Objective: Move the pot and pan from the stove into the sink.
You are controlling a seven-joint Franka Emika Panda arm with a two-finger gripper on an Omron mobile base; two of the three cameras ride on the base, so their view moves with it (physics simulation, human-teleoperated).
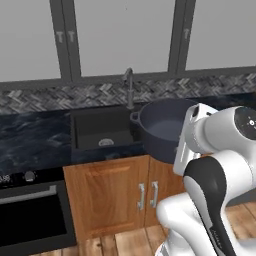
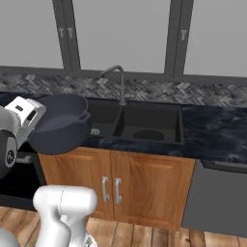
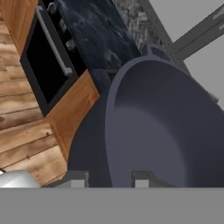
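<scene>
Just ahead of your pincer (image 3: 106,183), the deep blue-grey pot (image 1: 162,127) hangs tilted, its rim clenched between the fingers, with the black sink (image 2: 137,123) lying beyond and below it.

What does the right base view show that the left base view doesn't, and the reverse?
Right base view: both basins of the sink, with a round dark shape in the right one, and a grey panel right of the cabinets. Left base view: the oven with its knobs, left of the cabinets, and one basin. Both: the pot held up at the counter's front edge, the faucet, and the wooden cabinet doors.
</scene>
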